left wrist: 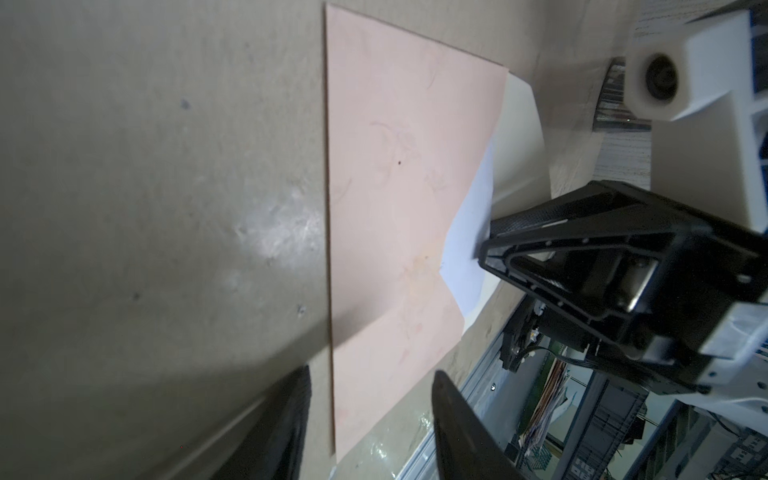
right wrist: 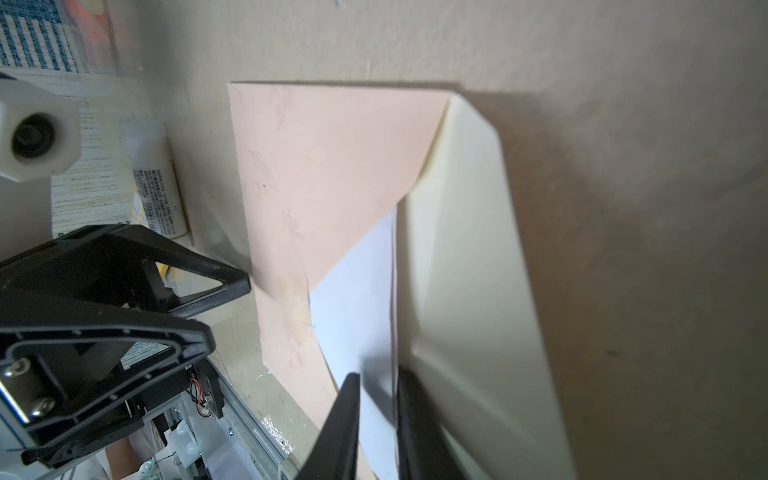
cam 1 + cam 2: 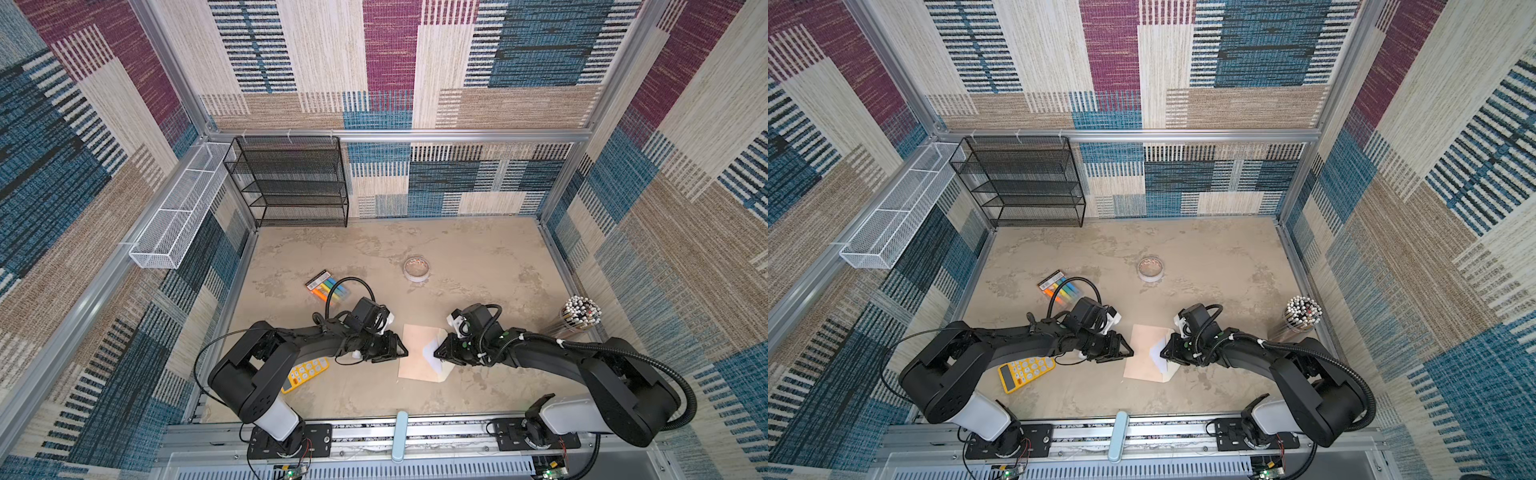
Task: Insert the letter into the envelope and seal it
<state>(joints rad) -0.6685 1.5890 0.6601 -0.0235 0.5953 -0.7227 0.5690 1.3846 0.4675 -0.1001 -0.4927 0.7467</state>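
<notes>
Left end effector: Your left end effector (image 1: pixel 372 372) has its fingers (image 1: pixel 291 415) about half wide. Nothing is held between them.
Right end effector: Your right end effector (image 2: pixel 377 378) is narrow. The edge of the letter sits between its fingers (image 2: pixel 345 415). They do not pinch it yet.
Envelope: The envelope (image 3: pixel 415 345) lies flat on the table (image 3: pixel 374 257), between your two end effectors. One long edge runs just under the left fingers.
Flap: The cream flap (image 2: pixel 469 249) is open, not folded down. It is right beside your right end effector.
Letter: The letter (image 2: pixel 353 299) is partly inside the envelope. A white piece pokes out at the open side, right at the tips of your right end effector.
Calculator: The yellow calculator (image 3: pixel 1025 372) lies behind your left end effector, partly under its arm.
Markers: The marker pack (image 3: pixel 326 286) lies well apart from your left end effector, farther out on the table.
Pencils: The pencil cup (image 3: pixel 579 316) stands well apart from your right end effector, on its outer side.
</notes>
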